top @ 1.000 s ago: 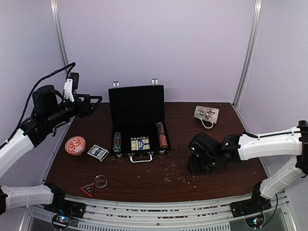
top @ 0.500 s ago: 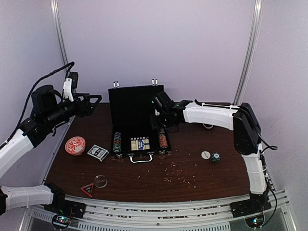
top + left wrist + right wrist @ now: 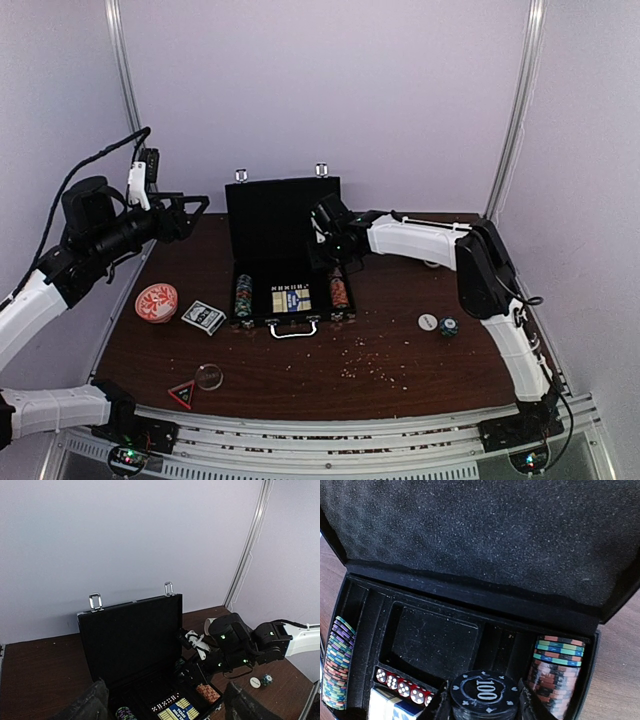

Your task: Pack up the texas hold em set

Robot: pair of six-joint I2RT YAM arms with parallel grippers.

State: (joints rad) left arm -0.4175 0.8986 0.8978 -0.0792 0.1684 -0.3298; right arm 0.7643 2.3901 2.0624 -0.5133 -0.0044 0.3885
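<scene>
A: Top: black hard briefcase (image 3: 285, 225) open mid-table. Left gripper (image 3: 195, 207) raised far left, right gripper (image 3: 330, 252) over case's right side.
B: Left wrist?
A: Jaws wide, empty.
B: Right wrist?
A: Clamped on black "100" chip stack (image 3: 485, 692).

Black briefcase (image 3: 283, 215); orange-red patterned dish (image 3: 156, 301); black chips (image 3: 485, 694); striped chip stacks (image 3: 556, 674)

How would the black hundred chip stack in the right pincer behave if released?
The black chip stack is probably loose discs, so it would likely slide apart. Round edges, pinched by the right pincer, suggest freed chips may roll.
</scene>
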